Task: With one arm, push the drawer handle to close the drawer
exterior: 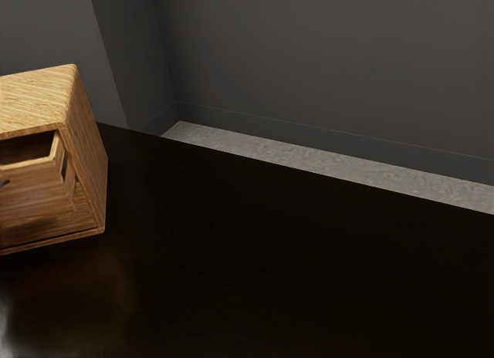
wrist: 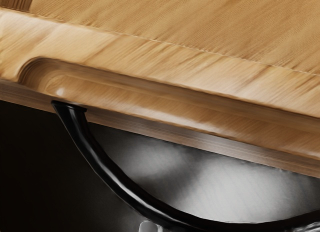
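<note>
Standing at the exterior view's left, the wooden cabinet [exterior: 89, 157] is resting on the dark table [exterior: 293, 258], with part of it running past the picture's edge. Its upper drawer [exterior: 35, 190] is sticking out partway, so it is still needing closing, and its hollow inside is showing over the front. A small dark part of the drawer handle [exterior: 5, 182] is showing on that front, right by the picture's edge. Beyond the table, a speckled grey floor strip [exterior: 309, 159] is running along the foot of the dark grey wall [exterior: 332, 57].

In the wrist view, the black, curved handle is bowing out from the wood, with one end meeting it near the rounded end of a long groove [wrist: 150, 89]. A small pale grey piece [wrist: 150, 226] is touching or overlapping the handle's curve; whether the gripper is standing open or closed, I cannot tell
</note>
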`<act>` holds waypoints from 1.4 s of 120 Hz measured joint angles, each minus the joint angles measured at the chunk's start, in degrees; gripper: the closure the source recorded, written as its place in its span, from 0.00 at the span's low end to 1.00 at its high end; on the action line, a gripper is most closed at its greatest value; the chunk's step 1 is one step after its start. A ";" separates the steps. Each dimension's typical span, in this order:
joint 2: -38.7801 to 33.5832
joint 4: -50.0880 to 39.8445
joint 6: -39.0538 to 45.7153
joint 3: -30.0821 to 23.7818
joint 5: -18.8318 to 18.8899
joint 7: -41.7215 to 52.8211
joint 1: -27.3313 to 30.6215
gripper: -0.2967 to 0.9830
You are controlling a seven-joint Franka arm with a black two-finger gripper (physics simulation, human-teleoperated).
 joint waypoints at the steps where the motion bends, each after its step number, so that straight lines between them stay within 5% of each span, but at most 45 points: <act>1: 0.16 0.12 0.03 0.01 -0.03 0.06 -0.03 0.85; 168: 25.12 19.10 1.92 3.30 -10.40 12.47 -0.27 0.85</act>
